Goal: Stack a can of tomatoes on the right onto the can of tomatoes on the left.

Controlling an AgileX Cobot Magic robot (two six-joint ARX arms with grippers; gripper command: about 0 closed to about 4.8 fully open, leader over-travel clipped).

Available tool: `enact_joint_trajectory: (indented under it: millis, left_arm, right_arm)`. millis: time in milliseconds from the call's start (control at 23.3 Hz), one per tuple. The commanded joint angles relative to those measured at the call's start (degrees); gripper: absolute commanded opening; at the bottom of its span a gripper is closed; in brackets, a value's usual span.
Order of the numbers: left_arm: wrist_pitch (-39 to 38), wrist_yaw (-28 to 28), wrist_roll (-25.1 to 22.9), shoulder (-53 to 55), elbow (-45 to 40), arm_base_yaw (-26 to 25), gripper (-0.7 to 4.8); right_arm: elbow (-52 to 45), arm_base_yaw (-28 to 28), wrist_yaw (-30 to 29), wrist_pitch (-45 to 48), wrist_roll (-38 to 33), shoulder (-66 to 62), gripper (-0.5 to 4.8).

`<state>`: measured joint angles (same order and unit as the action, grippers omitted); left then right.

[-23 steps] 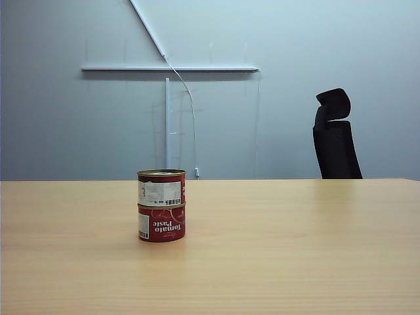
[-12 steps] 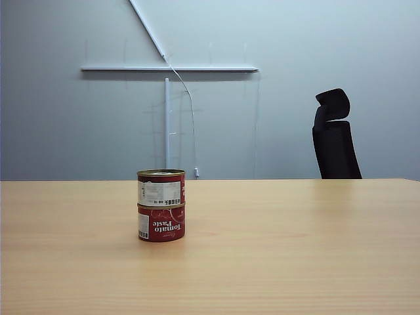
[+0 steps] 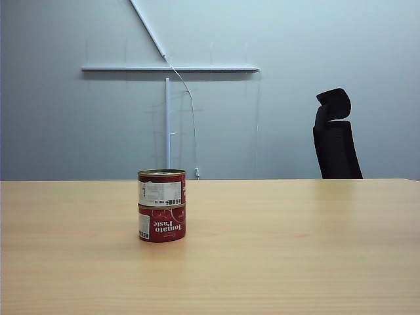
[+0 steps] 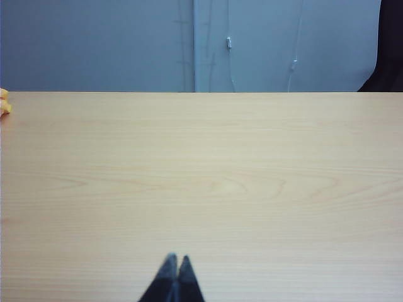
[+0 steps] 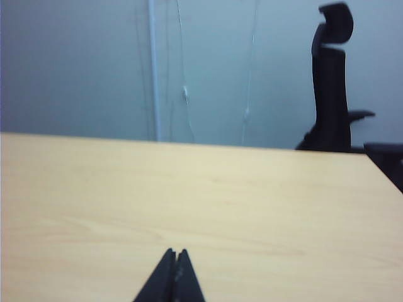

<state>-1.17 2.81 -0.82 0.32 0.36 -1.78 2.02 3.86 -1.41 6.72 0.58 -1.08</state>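
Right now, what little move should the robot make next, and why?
Probably none: just stay parked. The top can already sits squarely on the bottom can, upright on the table. The left gripper and right gripper are shut, empty and nowhere near the stack, so the stacking looks finished.

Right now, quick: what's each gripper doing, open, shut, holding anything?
Left gripper: shut, empty, over the bare wooden table.
Right gripper: shut, empty, also over the table, clear of the stacked red tomato paste cans.
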Motion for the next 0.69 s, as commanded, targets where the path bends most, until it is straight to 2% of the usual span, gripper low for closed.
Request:
enact_joint_trajectory:
  millis: [43, 300, 472, 686]
  left_arm:
    - [0.37, -0.02, -0.24, 0.02, 0.15, 0.02, -0.02]
    - [0.33, -0.04, -0.24, 0.02, 0.15, 0.02, -0.02]
    - [0.35, -0.04, -0.24, 0.02, 0.15, 0.02, -0.02]
    - [0.35, -0.02, -0.24, 0.02, 0.15, 0.02, -0.02]
  right_arm:
    - [-2.03, 0.22, -0.07, 2.69, -1.81, 1.16, -0.05]
    - [-1.97, 0.33, 0.68, 0.68, -2.43, 1.14, -0.06]
    - [-1.97, 0.0, 6.86, -1.6, -2.45, 1.14, -0.05]
    - [-1.97, -1.6, 7.3, -2.91, -2.45, 1.14, -0.05]
